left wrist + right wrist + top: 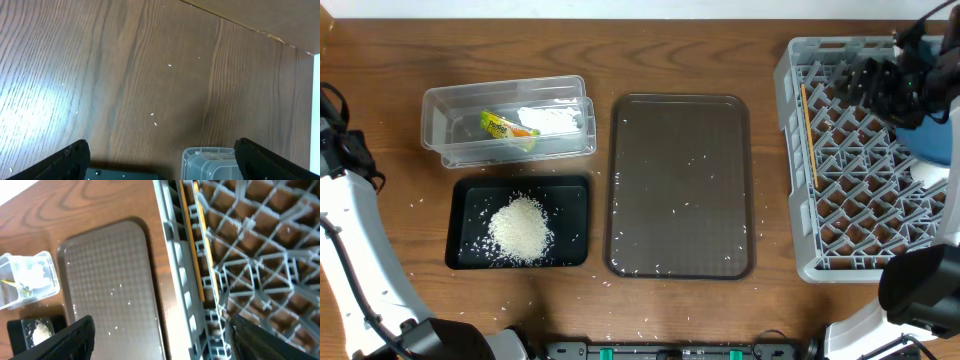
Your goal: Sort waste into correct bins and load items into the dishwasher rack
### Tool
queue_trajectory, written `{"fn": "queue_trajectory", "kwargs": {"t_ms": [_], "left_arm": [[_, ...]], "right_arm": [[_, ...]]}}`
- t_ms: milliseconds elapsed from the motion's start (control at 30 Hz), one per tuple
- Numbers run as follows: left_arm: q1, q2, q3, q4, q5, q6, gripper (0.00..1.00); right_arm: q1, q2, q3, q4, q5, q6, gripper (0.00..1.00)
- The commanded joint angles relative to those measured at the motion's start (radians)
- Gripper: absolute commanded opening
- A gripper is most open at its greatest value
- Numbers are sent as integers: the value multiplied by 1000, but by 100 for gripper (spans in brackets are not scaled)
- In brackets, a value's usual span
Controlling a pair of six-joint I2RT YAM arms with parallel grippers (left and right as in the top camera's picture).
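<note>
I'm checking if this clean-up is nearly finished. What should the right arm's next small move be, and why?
Probably lift the right gripper up and away from the grey lattice plastic rack. Its fingers are open and empty, the thin wooden chopsticks lie in the rack, and the brown rectangular serving tray holds only stray grains, so nothing there seems left to grasp.

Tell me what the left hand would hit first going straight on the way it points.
Most likely the bare wooden table: the open left hand points down at it, with stray rice grains ahead. The clear tub's corner sits close by, low in view; depth is unclear.
</note>
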Motion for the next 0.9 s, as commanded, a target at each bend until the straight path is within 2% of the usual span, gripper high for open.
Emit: {"fn": "queue_trajectory", "kwargs": {"t_ms": [0, 100, 300, 400, 500, 867], "left_arm": [[4, 5, 0, -3, -11, 10, 95], [4, 5, 0, -3, -11, 10, 95], [4, 5, 0, -3, -11, 10, 95], [4, 5, 0, -3, -11, 10, 95], [4, 5, 0, -3, -11, 10, 95], [4, 5, 0, -3, -11, 10, 95]], "right_arm": [[-20, -26, 19, 43, 23, 2, 86], [-44, -27, 19, 118, 50, 7, 89], [-40, 8, 17, 210, 316, 59, 84], [-27, 50, 17, 217, 340, 59, 78], [-2, 104, 17, 222, 339, 71, 63], [96, 204, 16, 212, 346, 117, 53]]}}
